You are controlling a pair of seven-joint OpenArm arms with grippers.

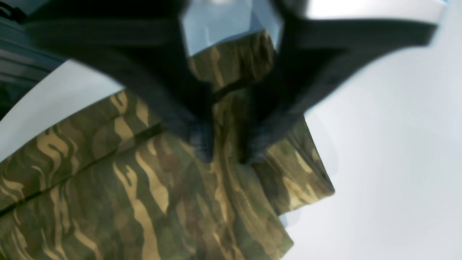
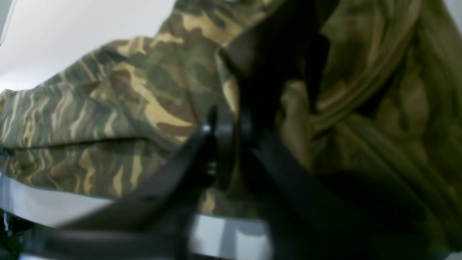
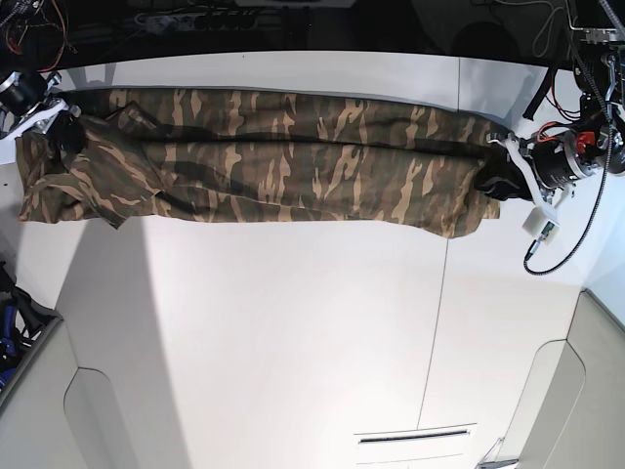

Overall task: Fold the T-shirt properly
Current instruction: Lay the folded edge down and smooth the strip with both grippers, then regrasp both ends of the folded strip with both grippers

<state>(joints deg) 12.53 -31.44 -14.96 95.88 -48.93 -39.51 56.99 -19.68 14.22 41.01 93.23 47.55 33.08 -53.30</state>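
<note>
The camouflage T-shirt (image 3: 293,147) lies stretched in a long folded band across the far part of the white table (image 3: 293,322). My left gripper (image 3: 495,161) is at the shirt's right end in the base view. In the left wrist view its dark fingers (image 1: 200,137) are slightly open over a fold of the cloth (image 1: 126,187). My right gripper (image 3: 66,127) is at the shirt's left end, where the cloth bunches. In the right wrist view it (image 2: 227,141) is shut on gathered cloth (image 2: 108,108).
Cables and electronics (image 3: 576,147) hang by the left arm at the right edge. More wiring (image 3: 24,29) sits at the back left. A narrow slot (image 3: 415,435) lies near the table's front edge. A seam (image 3: 439,293) runs down the table surface.
</note>
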